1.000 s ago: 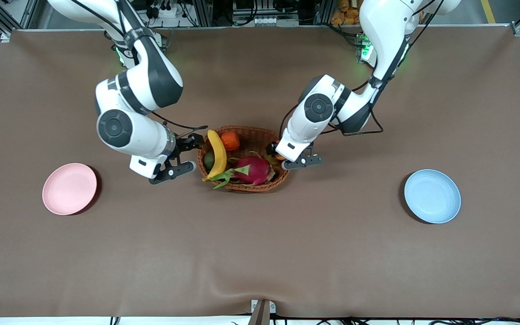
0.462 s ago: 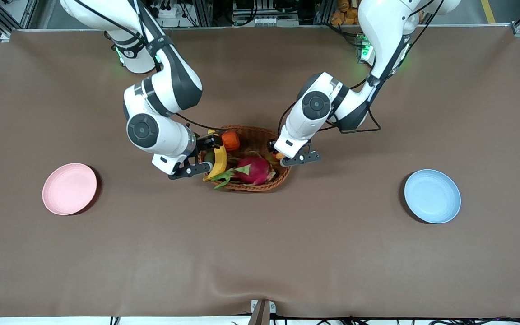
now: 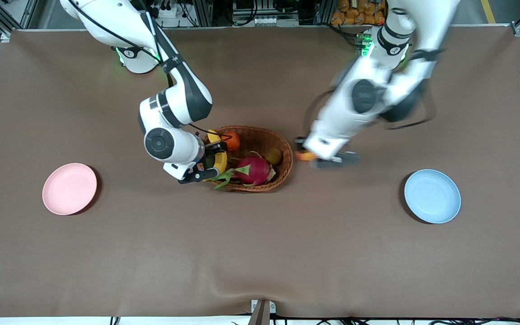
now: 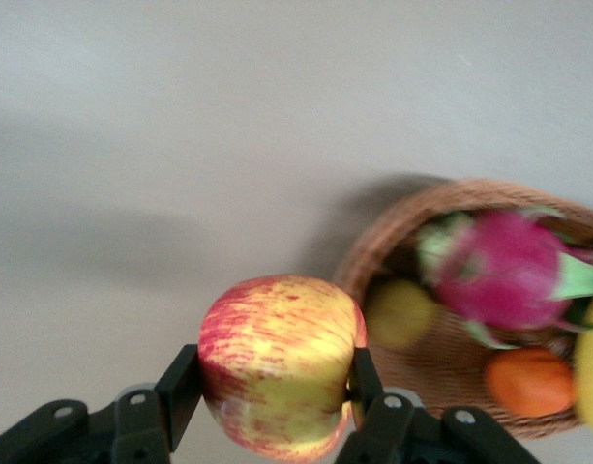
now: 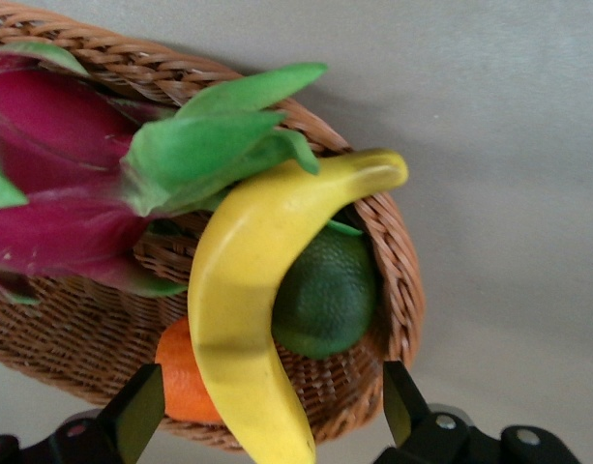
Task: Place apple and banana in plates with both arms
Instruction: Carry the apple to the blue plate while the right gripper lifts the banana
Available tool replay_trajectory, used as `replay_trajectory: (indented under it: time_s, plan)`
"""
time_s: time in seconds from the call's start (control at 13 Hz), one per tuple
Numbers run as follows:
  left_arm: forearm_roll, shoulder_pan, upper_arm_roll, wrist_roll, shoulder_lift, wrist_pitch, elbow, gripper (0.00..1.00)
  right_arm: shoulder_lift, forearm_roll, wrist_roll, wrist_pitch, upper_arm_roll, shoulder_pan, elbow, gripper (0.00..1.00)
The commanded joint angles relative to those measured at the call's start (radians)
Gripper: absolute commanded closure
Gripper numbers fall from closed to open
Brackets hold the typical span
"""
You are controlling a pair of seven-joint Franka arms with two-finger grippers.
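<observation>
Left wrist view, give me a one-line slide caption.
Left pincer shut on the apple, lifted over the table beside the wicker basket of fruit.

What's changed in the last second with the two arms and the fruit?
The left gripper, shut on the apple, lifted it out of the basket toward the blue plate. The right gripper moved in, open around the banana. Plates and other fruit stayed put.

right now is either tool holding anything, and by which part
The left tool holds the apple by its sides, clear of the basket. The right tool straddles the banana, open, gripping nothing.
</observation>
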Motion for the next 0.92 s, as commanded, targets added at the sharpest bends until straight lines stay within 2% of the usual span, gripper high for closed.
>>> replay_trajectory:
  time_s: [0.0,0.23,0.38,0.46,0.54,0.62,0.69,0.77,0.85]
  plan:
    - [-0.011,0.214,-0.009,0.297,-0.017,-0.057,-0.031,1.0,0.016,0.074,0.011,0.026,-0.01,0.033,0.001,0.0]
    - [0.02,0.366,-0.008,0.462,0.048,-0.04,-0.033,1.0,0.035,0.079,0.011,0.026,-0.009,0.039,0.001,0.0]
    - [0.023,0.423,-0.006,0.522,0.113,0.03,-0.033,1.0,0.038,0.08,0.009,0.035,-0.01,0.044,0.003,0.0]
    - [0.023,0.459,-0.006,0.566,0.143,0.065,-0.03,1.0,0.038,0.08,0.009,0.04,-0.01,0.042,0.003,0.36]
    - [0.01,0.511,-0.008,0.646,0.176,0.098,-0.022,1.0,0.038,0.08,0.009,0.047,-0.01,0.038,0.003,0.61]
    - [0.008,0.563,-0.011,0.736,0.205,0.107,-0.015,1.0,0.038,0.08,0.009,0.047,-0.01,0.036,0.003,0.78]
    - [-0.006,0.592,-0.01,0.814,0.24,0.113,0.019,1.0,0.038,0.079,0.009,0.049,-0.01,0.036,0.003,0.93]
    - [-0.032,0.62,-0.011,0.887,0.277,0.113,0.044,1.0,0.039,0.079,0.009,0.055,-0.01,0.035,0.003,1.0]
    - [-0.078,0.663,-0.011,0.968,0.309,0.113,0.057,1.0,0.039,0.079,0.009,0.056,-0.01,0.03,0.004,1.0]
